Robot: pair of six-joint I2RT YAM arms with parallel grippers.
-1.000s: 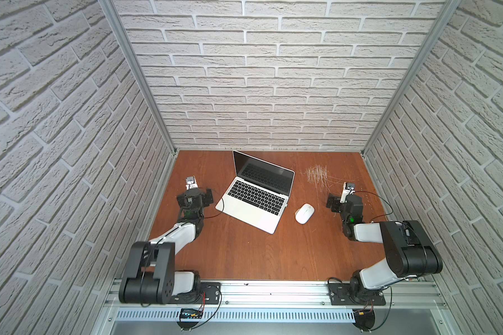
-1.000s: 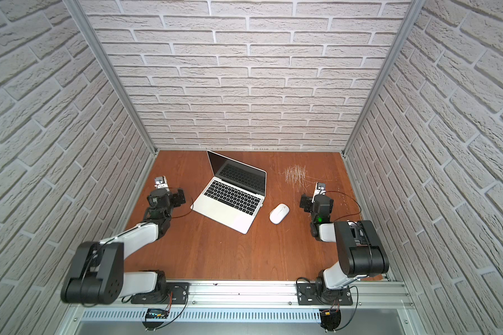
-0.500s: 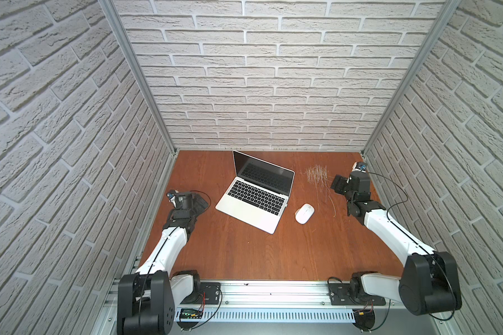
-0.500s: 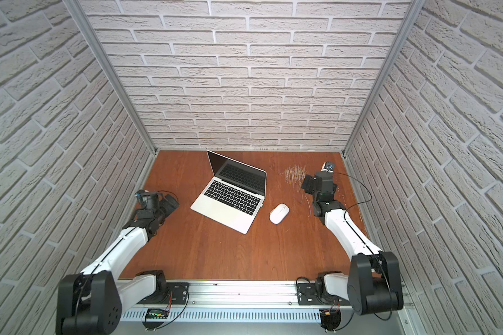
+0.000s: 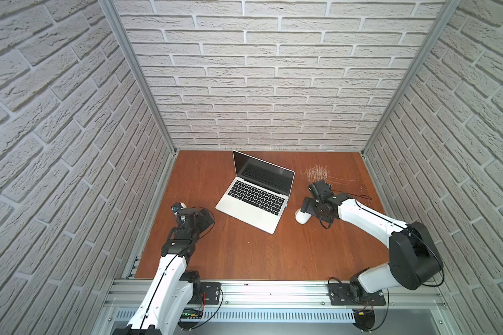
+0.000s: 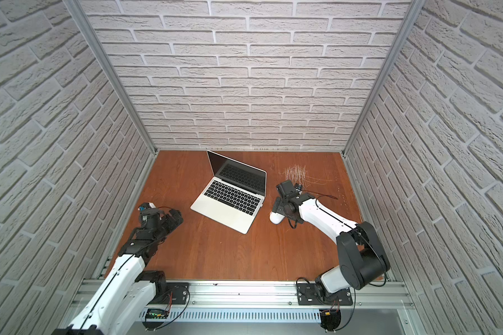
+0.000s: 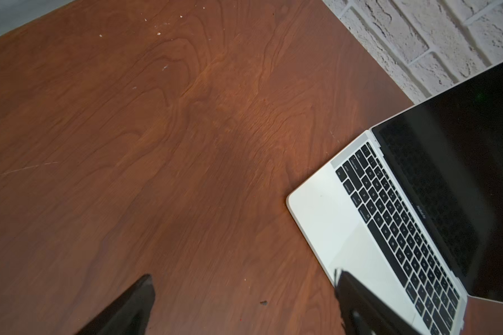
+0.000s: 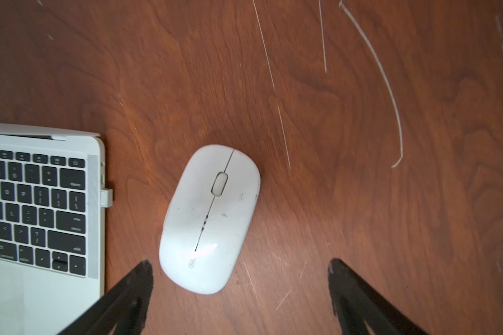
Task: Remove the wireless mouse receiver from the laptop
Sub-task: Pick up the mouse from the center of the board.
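Observation:
The silver laptop [image 5: 256,194] [image 6: 230,197] lies open mid-table, its dark screen towards the back wall. The wireless mouse receiver [image 8: 106,198], a small pale stub, sticks out of the laptop's [image 8: 41,203] right side beside the keyboard. My right gripper [image 8: 240,263] [image 5: 306,205] hangs open above the white mouse [image 8: 209,217] [image 5: 301,218], a little to the right of the receiver, holding nothing. My left gripper [image 7: 243,275] [image 5: 204,216] is open over bare wood, just left of the laptop's [image 7: 325,220] front left corner.
The mouse [image 6: 276,218] lies close to the laptop's right edge, near the receiver. Pale scratch marks [image 5: 317,172] cover the table at the back right. Brick walls close in three sides; a metal rail [image 5: 273,290] runs along the front.
My right arm has swung from the back right in towards the laptop and now hovers over the mouse. The left arm has drawn back towards the front edge and shifted slightly towards the laptop.

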